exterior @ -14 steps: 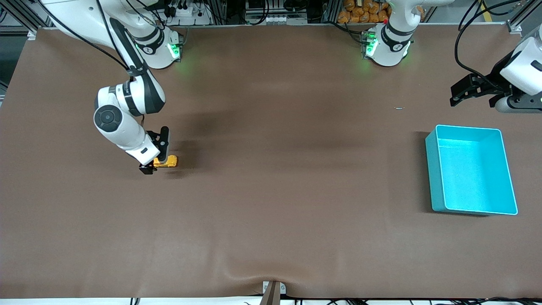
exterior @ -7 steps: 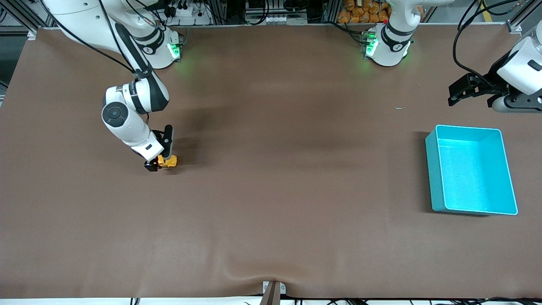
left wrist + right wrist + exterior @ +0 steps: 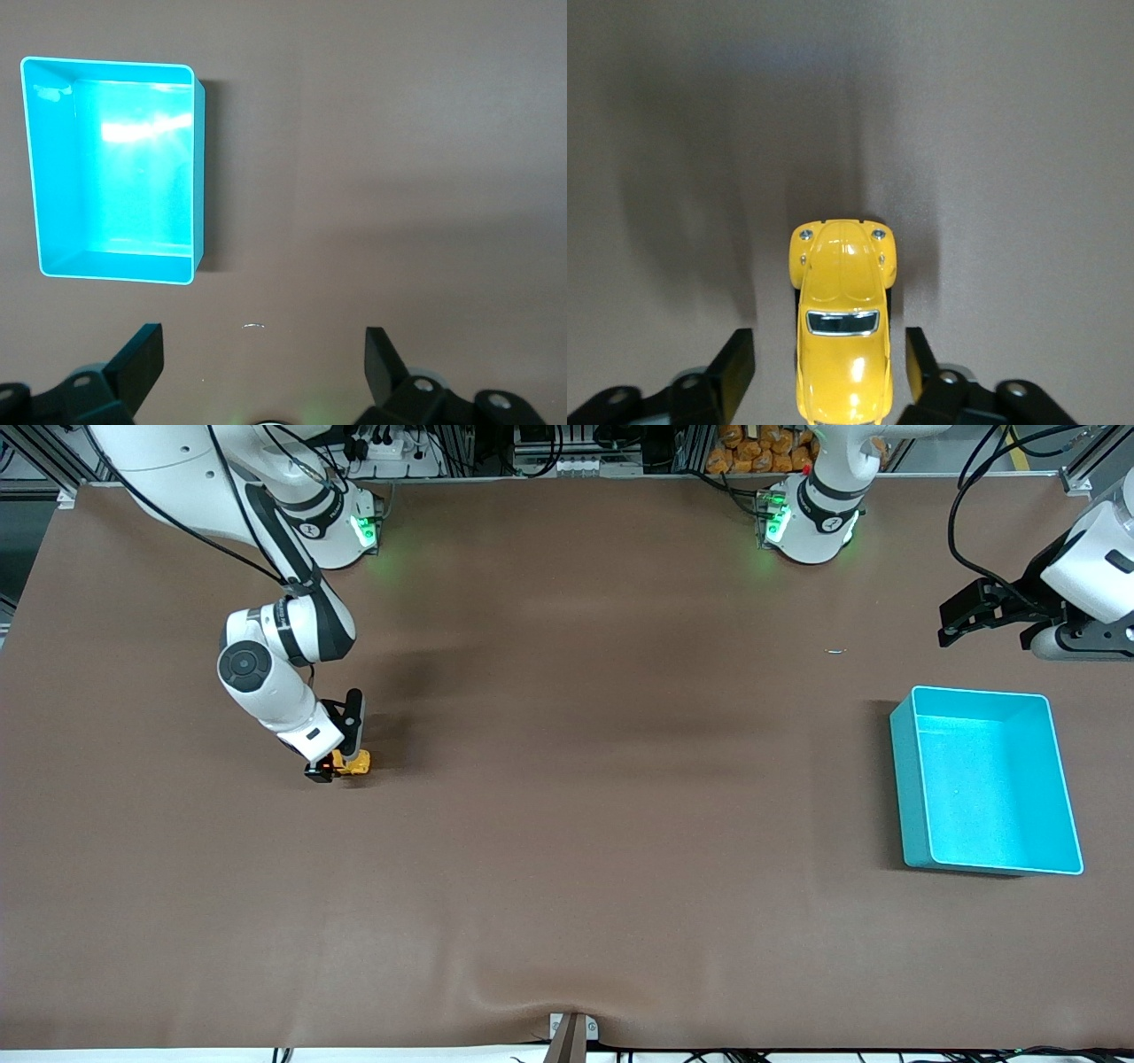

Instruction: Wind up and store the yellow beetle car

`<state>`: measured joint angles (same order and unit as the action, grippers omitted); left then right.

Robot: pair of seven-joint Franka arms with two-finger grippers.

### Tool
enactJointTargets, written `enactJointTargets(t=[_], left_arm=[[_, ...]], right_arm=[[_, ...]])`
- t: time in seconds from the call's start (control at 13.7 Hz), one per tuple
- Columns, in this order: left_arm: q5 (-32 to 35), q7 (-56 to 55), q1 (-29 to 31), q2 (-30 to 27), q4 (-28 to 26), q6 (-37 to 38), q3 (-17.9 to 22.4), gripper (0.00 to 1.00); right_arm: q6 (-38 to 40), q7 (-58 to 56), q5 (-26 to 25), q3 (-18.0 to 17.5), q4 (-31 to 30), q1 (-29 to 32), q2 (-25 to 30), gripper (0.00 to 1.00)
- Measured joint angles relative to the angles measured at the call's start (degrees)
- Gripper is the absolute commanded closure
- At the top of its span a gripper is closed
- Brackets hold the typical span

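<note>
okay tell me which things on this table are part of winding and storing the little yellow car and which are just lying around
Part of the job:
- yellow beetle car, on the table between the right gripper's fingers, not yet clamped
- turquoise bin, empty, toward the left arm's end
- left gripper, open, waiting above the table beside the bin

Just lying about:
- small pale scrap on the brown table

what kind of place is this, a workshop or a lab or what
Most likely a robotics lab. Two white arms are bolted along one edge of a brown-covered table, cables and metal framing run along that edge, and the only items out are a toy car and a turquoise bin.
</note>
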<state>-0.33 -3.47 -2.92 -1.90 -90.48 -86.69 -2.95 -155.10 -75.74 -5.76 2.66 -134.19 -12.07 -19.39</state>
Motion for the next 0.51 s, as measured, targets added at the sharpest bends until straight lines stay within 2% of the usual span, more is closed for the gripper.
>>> enactJointTargets(t=[0.51], left_arm=[[0.0, 0.0, 0.0, 0.0, 0.1, -0.1, 0.0, 0.0]], right_arm=[[-0.7, 0.1, 0.0, 0.1, 0.0, 0.2, -0.3, 0.63]])
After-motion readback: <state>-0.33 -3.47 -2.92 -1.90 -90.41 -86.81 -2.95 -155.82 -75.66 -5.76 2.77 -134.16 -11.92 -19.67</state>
